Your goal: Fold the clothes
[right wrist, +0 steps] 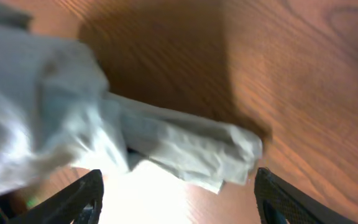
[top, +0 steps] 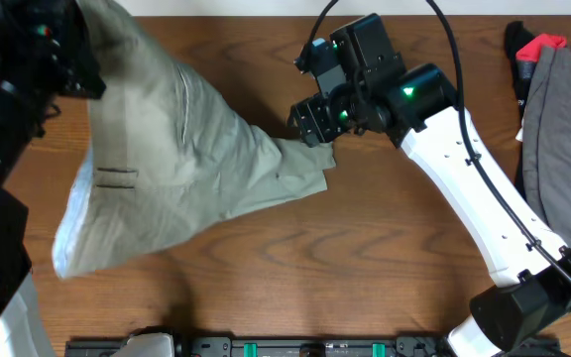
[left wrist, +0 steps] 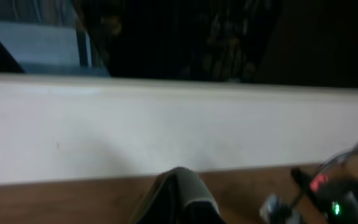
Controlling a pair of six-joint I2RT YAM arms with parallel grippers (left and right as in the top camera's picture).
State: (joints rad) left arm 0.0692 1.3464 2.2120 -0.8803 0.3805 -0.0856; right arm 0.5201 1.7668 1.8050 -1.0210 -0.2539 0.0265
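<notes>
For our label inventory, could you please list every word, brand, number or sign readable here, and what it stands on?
None can be read.
The shorts show no printed tag or lettering.
The grey garment and the black and red cloth show none either.
The right arm shows only green lights.
The left wrist view is too dark and blurred to tell.

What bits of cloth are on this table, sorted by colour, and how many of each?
khaki shorts: 1
grey garment: 1
black and red cloth: 1
Total: 3
</notes>
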